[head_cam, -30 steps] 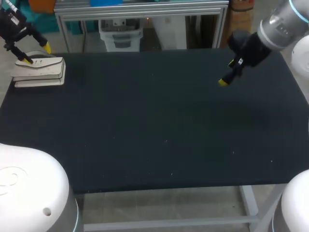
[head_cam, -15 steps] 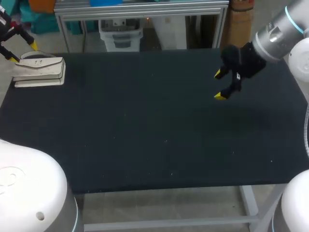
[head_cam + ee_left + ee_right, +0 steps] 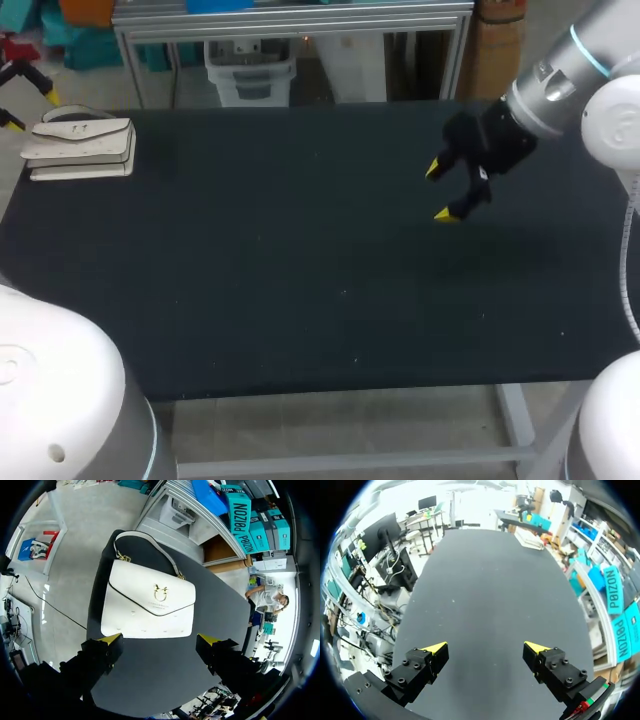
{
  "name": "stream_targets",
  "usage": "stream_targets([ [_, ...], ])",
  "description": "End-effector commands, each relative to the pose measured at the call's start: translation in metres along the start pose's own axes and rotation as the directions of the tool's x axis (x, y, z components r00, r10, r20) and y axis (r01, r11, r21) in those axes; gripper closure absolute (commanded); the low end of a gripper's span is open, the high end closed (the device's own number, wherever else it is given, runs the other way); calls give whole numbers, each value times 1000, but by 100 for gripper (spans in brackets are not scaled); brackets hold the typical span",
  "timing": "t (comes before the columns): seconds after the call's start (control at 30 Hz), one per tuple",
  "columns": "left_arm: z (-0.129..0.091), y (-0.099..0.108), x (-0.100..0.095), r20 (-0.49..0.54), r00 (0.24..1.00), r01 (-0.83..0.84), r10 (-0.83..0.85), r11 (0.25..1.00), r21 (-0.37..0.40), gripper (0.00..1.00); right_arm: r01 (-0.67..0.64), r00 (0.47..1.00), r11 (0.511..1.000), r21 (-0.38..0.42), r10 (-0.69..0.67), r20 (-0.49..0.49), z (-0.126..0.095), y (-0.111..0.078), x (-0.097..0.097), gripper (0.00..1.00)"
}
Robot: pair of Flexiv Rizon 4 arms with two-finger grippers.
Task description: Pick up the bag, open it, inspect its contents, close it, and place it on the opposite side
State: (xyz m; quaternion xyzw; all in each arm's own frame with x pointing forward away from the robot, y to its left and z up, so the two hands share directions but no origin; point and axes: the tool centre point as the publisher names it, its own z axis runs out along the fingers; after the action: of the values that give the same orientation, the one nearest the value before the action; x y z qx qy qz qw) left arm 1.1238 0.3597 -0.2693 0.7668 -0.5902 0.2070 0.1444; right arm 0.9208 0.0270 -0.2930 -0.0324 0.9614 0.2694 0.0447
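Two arms work over one dark table (image 3: 300,290).

Head view: the white bag (image 3: 78,148) lies flat in the upper left of the frame, at the table's far left corner. The left gripper (image 3: 28,108) sits at the frame's left edge, just beside the bag's left end and apart from it. Its yellow fingers are spread with nothing between them. The right arm (image 3: 560,80) enters from the upper right corner. The right gripper (image 3: 438,190) hangs over bare tabletop right of centre, well apart from the bag, fingers spread and empty.

Left wrist view: the bag (image 3: 150,607) lies directly ahead of the left gripper (image 3: 159,640), flap side up, close to the table's corner. A gold clasp (image 3: 160,593) sits at the point of the closed flap. The strap (image 3: 145,547) arcs over the tabletop on the bag's far side from the gripper. Both fingers stand wide apart, and neither tip touches the bag.

Right wrist view: the right gripper (image 3: 485,647) has its fingers wide apart above bare tabletop (image 3: 485,590), holding nothing. The bag (image 3: 529,538) shows small at the table's far corner, well ahead of the gripper.
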Motion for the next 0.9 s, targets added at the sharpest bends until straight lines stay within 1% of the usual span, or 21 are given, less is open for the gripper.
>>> stream_targets([
  [0.03,5,-17,-18,-42,999,-11,3,982,-187,0,22,999,1000,-4,-23,-24,4,-1,1,0],
  [0.2,8,-24,-33,-55,998,-22,11,981,-194,0,53,996,999,-9,-53,-68,11,-3,7,0],
  [0.37,13,-34,-49,-42,999,-13,5,981,-192,0,53,996,999,-9,-53,-68,11,-3,7,0],
  [0.5,26,-42,-60,-46,999,-6,-4,975,-220,0,53,996,999,-9,-53,-68,11,-3,7,0],
  [0.53,30,-44,-63,-30,999,14,-21,974,-227,0,53,996,999,-9,-53,-68,11,-3,7,0],
  [0.6,36,-47,-67,-60,998,16,-31,970,-243,0,53,996,999,-9,-53,-68,11,-3,7,0],
  [0.63,39,-48,-69,-55,998,28,-43,968,-250,0,53,996,999,-9,-53,-68,11,-3,7,0],
  [0.67,42,-47,-70,-80,995,29,-51,965,-261,0,53,996,999,-9,-53,-68,11,-3,7,0],
  [0.7,44,-46,-70,-83,995,30,-54,963,-267,2,53,996,999,-9,-53,-68,11,-3,7,0],
  [0.73,46,-45,-69,-84,995,35,-60,961,-274,7,53,996,999,-9,-53,-68,11,-3,7,0],
  [0.77,48,-44,-69,-95,993,34,-63,959,-280,8,53,996,999,-9,-53,-68,11,-3,7,0],
  [0.87,54,-40,-67,-100,992,39,-72,953,-300,16,53,996,999,-9,-53,-68,11,-3,7,0],
  [0.9,55,-39,-67,-97,993,40,-73,952,-303,25,53,996,999,-9,-53,-68,11,-3,7,0],
])
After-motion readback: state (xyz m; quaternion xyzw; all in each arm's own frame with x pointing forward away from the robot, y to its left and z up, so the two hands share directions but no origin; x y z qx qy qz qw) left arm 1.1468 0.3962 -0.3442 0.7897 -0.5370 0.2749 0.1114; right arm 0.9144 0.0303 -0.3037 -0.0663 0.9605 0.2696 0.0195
